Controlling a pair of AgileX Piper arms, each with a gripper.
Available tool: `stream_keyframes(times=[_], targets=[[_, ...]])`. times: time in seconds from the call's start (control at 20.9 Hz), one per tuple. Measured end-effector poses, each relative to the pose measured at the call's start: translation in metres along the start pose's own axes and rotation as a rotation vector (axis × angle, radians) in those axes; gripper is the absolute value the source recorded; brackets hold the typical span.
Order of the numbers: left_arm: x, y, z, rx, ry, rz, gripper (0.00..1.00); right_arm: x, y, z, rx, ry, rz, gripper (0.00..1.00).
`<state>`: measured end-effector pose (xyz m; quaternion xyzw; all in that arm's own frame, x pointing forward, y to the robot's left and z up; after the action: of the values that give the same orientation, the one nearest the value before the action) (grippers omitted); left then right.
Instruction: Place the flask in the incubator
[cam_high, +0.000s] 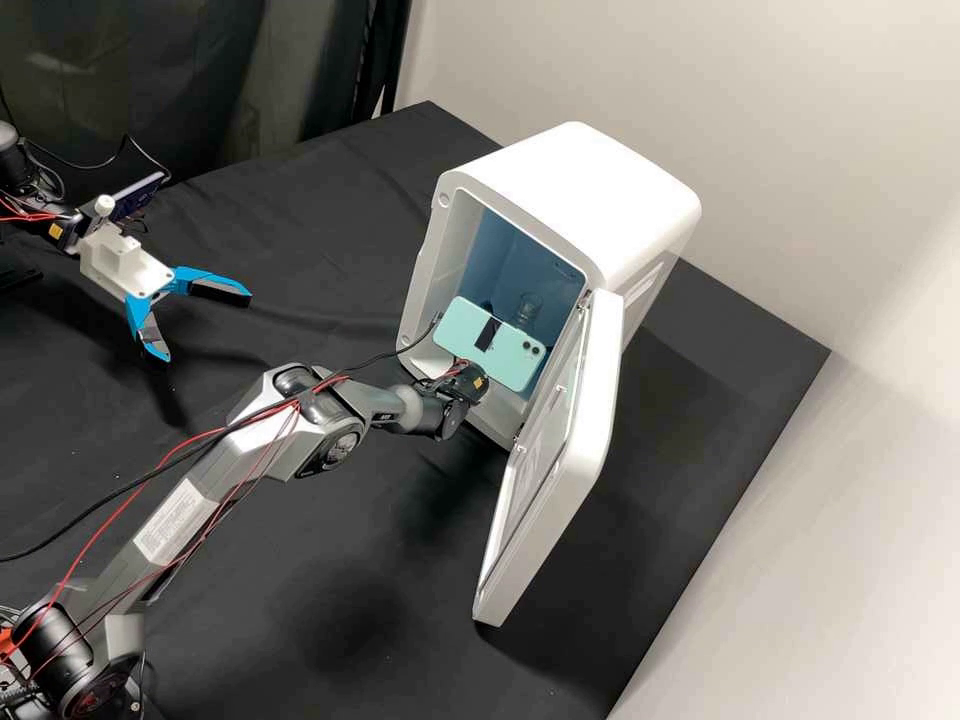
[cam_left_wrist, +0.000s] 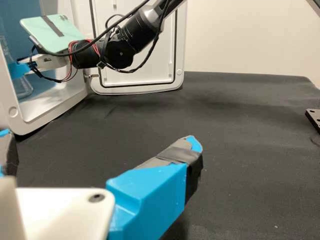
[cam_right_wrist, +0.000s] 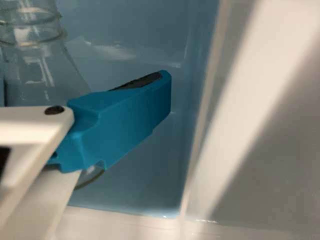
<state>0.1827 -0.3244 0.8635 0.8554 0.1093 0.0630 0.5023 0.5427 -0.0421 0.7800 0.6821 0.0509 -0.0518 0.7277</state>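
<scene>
The clear glass flask (cam_right_wrist: 35, 55) with a wide bottom and a thin neck stands inside the white box-shaped incubator (cam_high: 600, 200), on its white floor, close to a side wall. The right gripper (cam_left_wrist: 19, 69) is inside the box too. One of its blue fingers (cam_right_wrist: 120, 115) is right beside the flask, but the pincer is open and not holding the glass. A mint green phone (cam_high: 492, 342) sits on that arm's wrist, at the box's mouth. The white door (cam_high: 560, 460) hangs wide open. The left gripper (cam_high: 203, 322) is well away over the black bench (cam_high: 300, 230), fingers spread apart, holding nothing.
</scene>
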Motion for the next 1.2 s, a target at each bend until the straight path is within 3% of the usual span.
stream_keyframes(times=[0.67,1.2], targets=[[-0.0003,-0.0005,0.0002,-0.001,0.000,-0.002,1.00,-0.0036,-0.0047,0.0071,0.005,-0.018,-0.014,1.00],[-0.0026,-0.0002,0.0021,0.000,-0.001,0.002,1.00,-0.0058,-0.0080,0.0076,-0.008,-0.007,-0.025,1.00]])
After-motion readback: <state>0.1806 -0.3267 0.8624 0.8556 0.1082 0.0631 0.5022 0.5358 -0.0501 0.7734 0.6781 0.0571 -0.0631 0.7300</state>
